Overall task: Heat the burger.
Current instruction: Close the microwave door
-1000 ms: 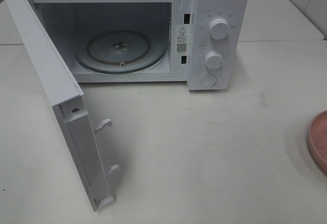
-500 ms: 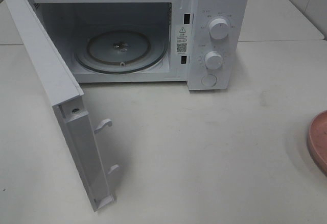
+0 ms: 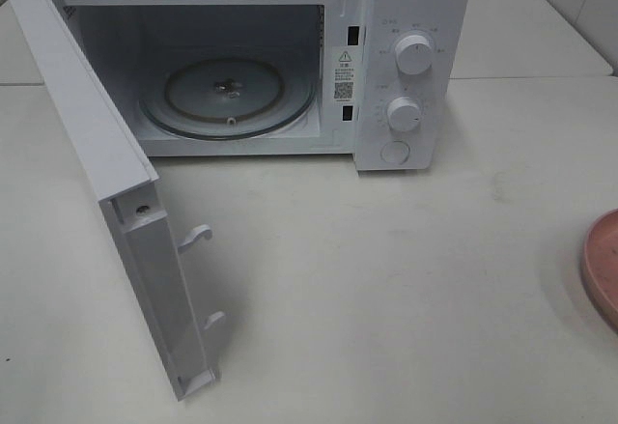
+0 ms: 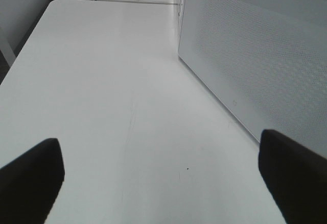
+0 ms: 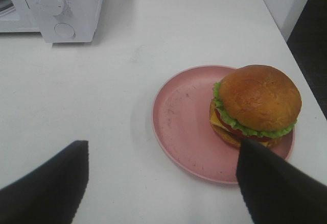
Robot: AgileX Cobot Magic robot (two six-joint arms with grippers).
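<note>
One burger (image 5: pixel 255 106) sits on the right part of a round pink plate (image 5: pixel 184 127), which lies on the white table (image 3: pixel 386 279) right of the microwave (image 3: pixel 406 67). Its glossy brown bun tops frilled green lettuce, red tomato, yellow cheese and a lower bun; the patty is hard to make out. One microwave stands at the far side, its door (image 3: pixel 106 202) swung wide, one glass turntable (image 3: pixel 227 91) inside, two knobs and one button on its panel. The high view cuts off all but the plate's edge. Both the left gripper (image 4: pixel 158 178) and the right gripper (image 5: pixel 158 183) stand wide apart, holding nothing, only their dark fingertips showing.
</note>
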